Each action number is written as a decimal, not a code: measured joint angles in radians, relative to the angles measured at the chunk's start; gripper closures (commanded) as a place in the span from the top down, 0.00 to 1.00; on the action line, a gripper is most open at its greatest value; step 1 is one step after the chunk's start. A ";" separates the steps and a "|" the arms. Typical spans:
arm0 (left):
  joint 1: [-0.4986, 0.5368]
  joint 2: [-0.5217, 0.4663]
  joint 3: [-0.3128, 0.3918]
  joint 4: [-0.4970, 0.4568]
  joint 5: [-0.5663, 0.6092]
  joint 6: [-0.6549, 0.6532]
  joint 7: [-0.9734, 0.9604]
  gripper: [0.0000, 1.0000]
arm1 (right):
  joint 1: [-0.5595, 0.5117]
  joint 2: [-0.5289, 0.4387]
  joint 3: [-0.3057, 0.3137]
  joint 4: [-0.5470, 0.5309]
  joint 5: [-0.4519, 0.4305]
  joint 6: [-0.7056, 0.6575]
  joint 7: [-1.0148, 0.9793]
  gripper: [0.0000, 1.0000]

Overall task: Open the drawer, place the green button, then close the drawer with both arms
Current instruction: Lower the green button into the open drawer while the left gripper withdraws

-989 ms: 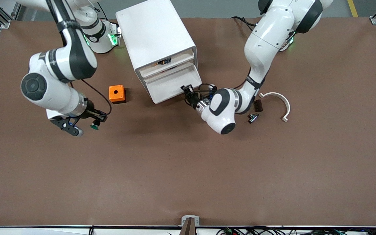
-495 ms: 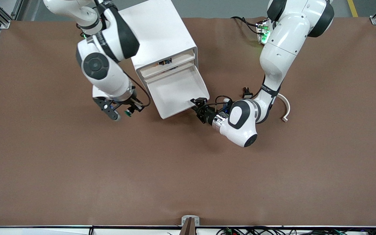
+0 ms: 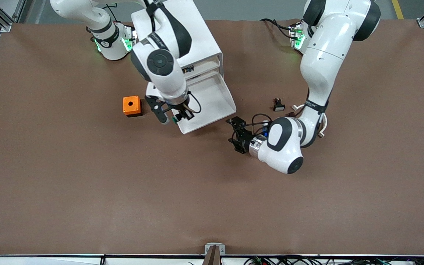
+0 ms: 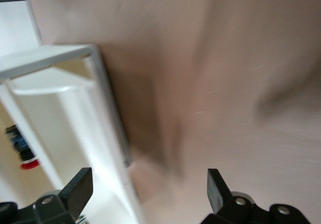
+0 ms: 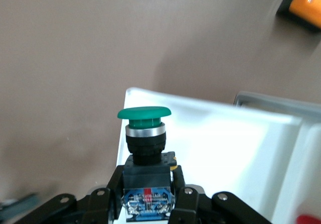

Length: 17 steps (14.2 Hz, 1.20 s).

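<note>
The white cabinet (image 3: pixel 175 36) has its lowest drawer (image 3: pixel 212 101) pulled out, its tray bare. My right gripper (image 3: pixel 175 117) is shut on the green-capped button (image 3: pixel 177 119) and holds it over the drawer's front corner at the right arm's end. In the right wrist view the button (image 5: pixel 145 133) stands upright between the fingers of the right gripper (image 5: pixel 148 196), above the drawer's rim (image 5: pixel 225 138). My left gripper (image 3: pixel 233 131) is open and empty, over the table just off the drawer's other front corner. In the left wrist view the left gripper (image 4: pixel 148 189) is spread wide beside the drawer's edge (image 4: pixel 103 113).
An orange box (image 3: pixel 131 105) sits on the table beside the right gripper. A black button with a white cap (image 3: pixel 278 105) and a white curved piece (image 3: pixel 298 106) lie by the left arm. A red-capped button lies in the drawer above the open drawer.
The left gripper pulled the drawer out, let go and drew back. The right arm swung the button from the table at its end over to the drawer's front corner.
</note>
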 measured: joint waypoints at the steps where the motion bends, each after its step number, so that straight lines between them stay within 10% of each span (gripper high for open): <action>1: 0.001 -0.003 0.028 0.013 0.034 0.000 0.004 1.00 | 0.025 0.020 0.000 0.000 0.000 0.024 0.040 0.00; 4: 0.006 -0.021 0.086 0.048 0.129 -0.001 0.054 1.00 | 0.091 0.078 0.000 0.001 0.000 0.087 0.132 0.07; 5: 0.006 -0.029 0.100 0.054 0.148 0.000 0.088 1.00 | 0.105 0.094 0.000 0.001 0.000 0.098 0.147 0.99; 12: 0.005 -0.117 0.195 0.066 0.181 -0.003 0.508 1.00 | 0.101 0.111 -0.021 0.062 -0.014 0.045 0.099 1.00; 17: -0.037 -0.118 0.194 0.063 0.343 0.059 0.675 1.00 | -0.034 0.082 -0.041 0.206 -0.021 -0.272 -0.371 1.00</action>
